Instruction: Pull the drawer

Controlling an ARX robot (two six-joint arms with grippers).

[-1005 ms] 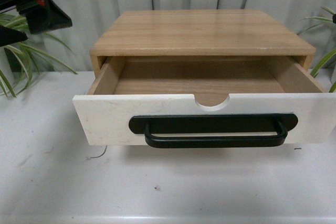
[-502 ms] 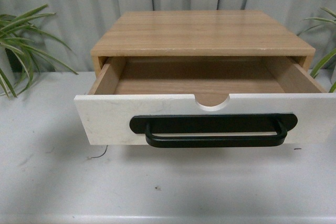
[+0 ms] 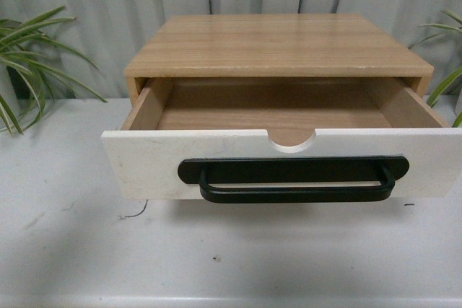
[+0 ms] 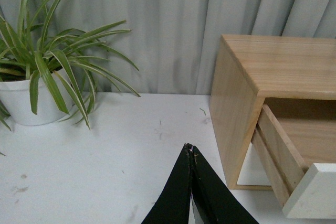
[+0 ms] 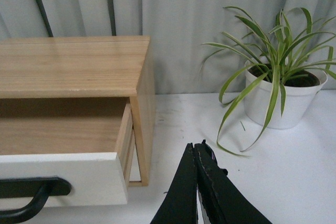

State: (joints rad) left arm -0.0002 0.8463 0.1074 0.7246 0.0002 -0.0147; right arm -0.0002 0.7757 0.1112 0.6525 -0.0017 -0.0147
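Left hand (image 4: 191,153) and right hand (image 5: 196,150) each had fingers pressed together, gripping nothing, both off the one drawer (image 3: 144,164). It stood pulled out of the single wooden cabinet (image 3: 278,45) toward 6 o'clock on the white counter (image 3: 216,250), its one black handle (image 3: 296,192) untouched. Two potted plants flanked the cabinet, one plant (image 3: 29,55) at 9 o'clock and one plant (image 3: 447,70) at 3 o'clock.
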